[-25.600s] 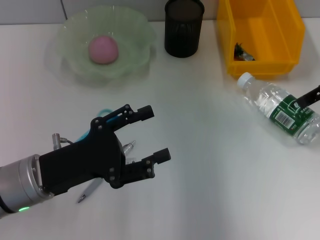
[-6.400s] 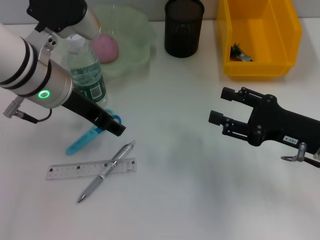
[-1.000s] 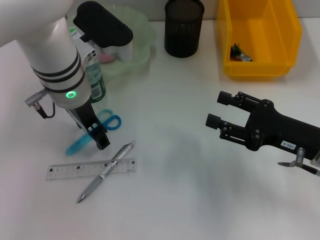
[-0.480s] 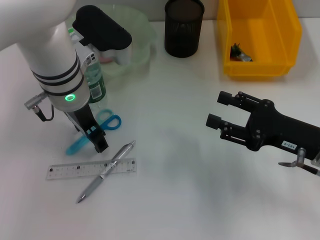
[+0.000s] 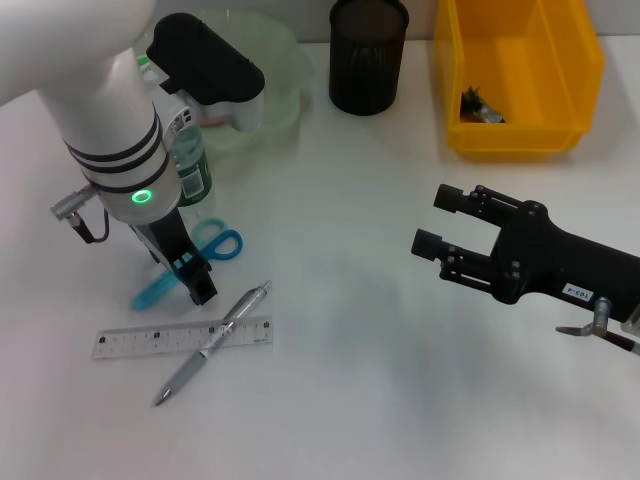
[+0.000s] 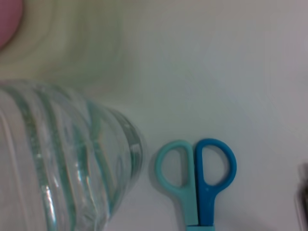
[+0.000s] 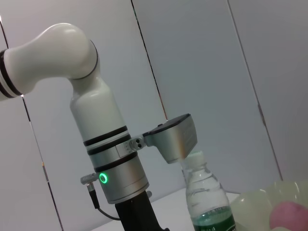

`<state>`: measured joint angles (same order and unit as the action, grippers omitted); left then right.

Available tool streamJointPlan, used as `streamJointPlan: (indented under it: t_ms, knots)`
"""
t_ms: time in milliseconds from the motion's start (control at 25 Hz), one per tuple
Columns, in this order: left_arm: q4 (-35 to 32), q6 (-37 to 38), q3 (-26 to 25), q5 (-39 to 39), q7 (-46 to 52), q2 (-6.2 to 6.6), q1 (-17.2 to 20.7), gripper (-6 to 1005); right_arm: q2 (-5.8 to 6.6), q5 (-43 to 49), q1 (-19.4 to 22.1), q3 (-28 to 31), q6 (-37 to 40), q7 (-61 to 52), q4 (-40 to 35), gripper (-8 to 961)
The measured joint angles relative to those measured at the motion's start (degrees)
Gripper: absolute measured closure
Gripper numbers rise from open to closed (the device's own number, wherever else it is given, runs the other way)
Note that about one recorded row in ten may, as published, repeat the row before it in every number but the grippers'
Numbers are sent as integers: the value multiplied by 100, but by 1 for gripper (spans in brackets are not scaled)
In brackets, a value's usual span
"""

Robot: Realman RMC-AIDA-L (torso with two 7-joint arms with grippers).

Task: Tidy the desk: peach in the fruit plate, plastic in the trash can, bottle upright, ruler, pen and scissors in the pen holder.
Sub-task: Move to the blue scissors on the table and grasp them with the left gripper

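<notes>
The white surface [image 5: 340,380] fills the head view, and the black mesh pen holder [image 5: 368,55] at its far edge serves as the landmark. Far to the left of the pen holder, the left arm points steeply down with its left pincer [image 5: 192,278] low over the scissors [image 5: 190,264], which lie flat with blue and teal handles; only one dark finger shows, but it is open. Just behind the arm, left of the pen holder, the water bottle [image 5: 186,160] stands upright, touching nothing but the surface, and close behind it sits the pale green fruit plate [image 5: 285,75], where the right wrist view shows the pink peach [image 7: 288,215] resting inside. Nearer the robot than the scissors and well left of the pen holder, the clear ruler [image 5: 140,341] lies flat with the silver pen [image 5: 212,341] crossing over its right end at a slant. To the right of the pen holder stands the yellow trash can [image 5: 520,75], with a small dark scrap of plastic [image 5: 478,106] inside. Well in front of it and to the right of the pen holder, the right pincer [image 5: 438,220] hovers over bare surface, its fingers spread apart and holding nothing. Behind the surface, the right wrist view shows grey wall panels [image 7: 192,62] with dark seams.
</notes>
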<state>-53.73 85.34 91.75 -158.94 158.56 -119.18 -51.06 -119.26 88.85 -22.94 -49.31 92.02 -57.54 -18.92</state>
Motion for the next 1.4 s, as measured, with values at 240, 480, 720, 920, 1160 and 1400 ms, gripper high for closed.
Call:
streamJointPlan:
  t_ms: [240, 480, 720, 920, 1160, 1400]
  knots:
    - [50, -85, 1, 8, 0, 0, 0, 245, 0, 0, 0, 0, 1, 5, 29, 226]
    - [81, -115, 1, 10, 0, 0, -3, 245, 0, 0, 0, 0, 9, 5, 43, 226]
    - [89, -115, 1, 8, -9, 0, -3, 245, 0, 0, 0, 0, 9, 15, 50, 226]
    - [164, -108, -28, 17, -46, 0, -19, 245, 0, 0, 4, 0, 9, 22, 49, 226]
    - [188, -96, -61, 25, -75, 0, -48, 245, -1, 0, 8, -3, 9, 25, 46, 225]
    - [222, -118, -28, -1, -72, 0, -53, 245, 0, 0, 9, -16, 8, 25, 46, 225]
